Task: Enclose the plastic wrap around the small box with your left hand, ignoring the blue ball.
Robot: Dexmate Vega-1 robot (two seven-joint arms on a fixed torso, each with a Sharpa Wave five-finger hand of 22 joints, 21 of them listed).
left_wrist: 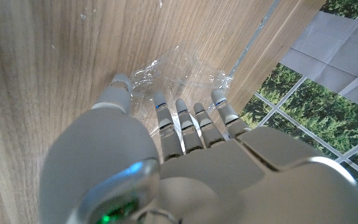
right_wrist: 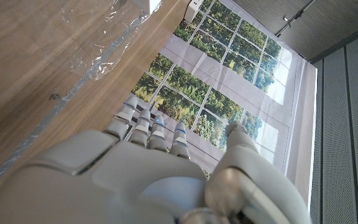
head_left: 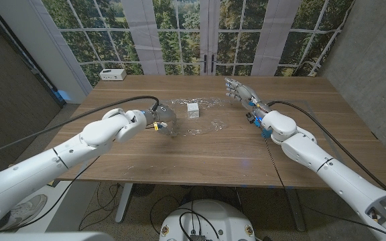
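1. Near the middle of the wooden table (head_left: pixel 300 147), a bit toward 12 o'clock, sits the small box (head_left: pixel 192 109), white and cube-ish, on top of a sheet of clear plastic wrap (head_left: pixel 210 124).
2. That wrap is spread out flat-ish and crinkly around the box, reaching from about the box's 9 o'clock round to its 4 o'clock. It's not folded over the box at all as far as I can see.
3. Left hand (head_left: pixel 164 123) is at the box's 8 o'clock, right on the wrap's edge. In the left wrist view its fingers (left_wrist: pixel 182 118) are stretched out and its fingertips are at a bunched-up bit of wrap (left_wrist: pixel 185 71). Honestly can't tell if it's actually pinching the film or just touching it.
4. Right hand (head_left: pixel 238 91) is up at the box's 2 o'clock, well apart from it, fingers spread, holding nothing. It looks like it's hanging over the table rather than resting on it.
5. Way over at the table's 10 o'clock corner there's a little white box-shaped device (head_left: pixel 113 74).
6. Behind the table at 12 o'clock: a printed backdrop of big windows (head_left: pixel 179 27) with trees outside.
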